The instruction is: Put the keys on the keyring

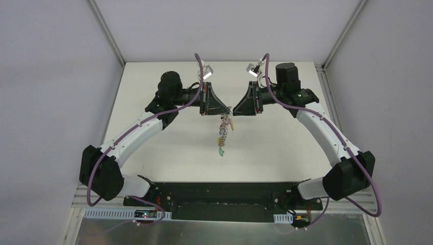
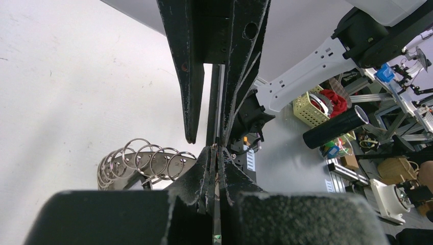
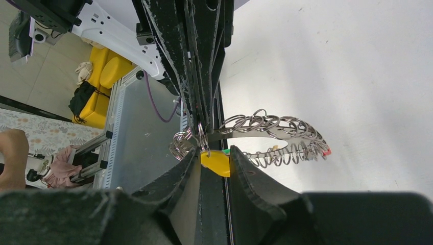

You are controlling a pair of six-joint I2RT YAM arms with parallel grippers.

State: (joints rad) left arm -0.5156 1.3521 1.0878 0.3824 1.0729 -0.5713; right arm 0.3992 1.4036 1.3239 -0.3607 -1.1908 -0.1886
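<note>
Keyring (image 3: 265, 133) hangs between your two grippers, whose tips meet nose to nose over the middle of the table (image 1: 168, 143).

- **Left gripper** (image 2: 217, 153): the jaws are pinched flat on the ring's grey band, which shows edge-on in its own wrist view. It reads as a firm clamp. My guess at the reason is to hold the ring up and steady so the other arm has a fixed target.
- **Right gripper** (image 3: 214, 149): the pads are part open, with the yellow key (image 3: 215, 162) showing through the gap between them. It sits just beside the left's pinch, right at the band. The key's own loop is lost among the wire loops there, so you can't tell whether it's on.

Outward from the grip, the band curves away, fringed with silver loops. In the top view the rest dangles below the tips, with a green key (image 1: 221, 151) lowest. Whether that one touches the table is unclear.

This looks like a grasping step, with the ring being presented to the right gripper. The fingertips are very close, so watch for finger collision and for the key twisting as the pads close.
</note>
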